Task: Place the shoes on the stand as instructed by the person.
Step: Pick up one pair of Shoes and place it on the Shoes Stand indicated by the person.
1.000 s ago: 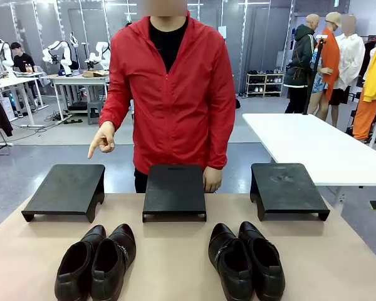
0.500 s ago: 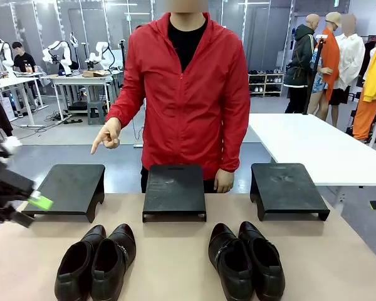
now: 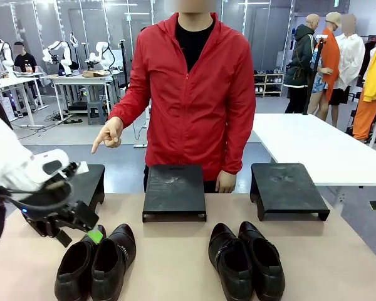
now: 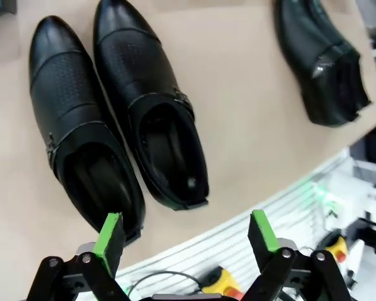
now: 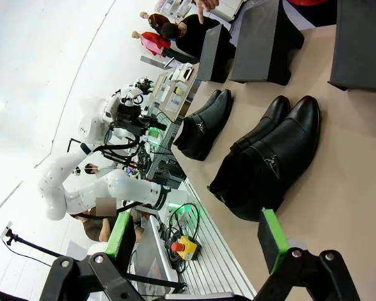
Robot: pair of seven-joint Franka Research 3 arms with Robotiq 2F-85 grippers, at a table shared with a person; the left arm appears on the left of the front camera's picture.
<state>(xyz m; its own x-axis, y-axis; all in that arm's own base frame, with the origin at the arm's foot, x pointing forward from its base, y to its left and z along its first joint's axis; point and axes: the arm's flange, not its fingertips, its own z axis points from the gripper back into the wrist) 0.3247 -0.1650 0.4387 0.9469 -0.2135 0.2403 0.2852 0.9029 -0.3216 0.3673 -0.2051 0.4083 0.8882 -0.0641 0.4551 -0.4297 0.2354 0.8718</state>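
The left gripper (image 4: 185, 221), jaws wide and empty, hovers with the left pair of shoes (image 4: 156, 119) just ahead of it; stiff, glossy and likely slippery, each seems best pinched across its firm heel collar.

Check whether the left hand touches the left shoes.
Cannot tell. In the front view the open left hand overlaps the toes of the left shoes; in the left wrist view a pad overlaps one heel. Neither shows contact or gap plainly.

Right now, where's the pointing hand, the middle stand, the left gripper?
pointing hand (image 3: 108, 133), front view, knuckles.
middle stand (image 3: 174, 187), front view, flat top.
left gripper (image 4: 185, 224), left wrist view, between fingertips.
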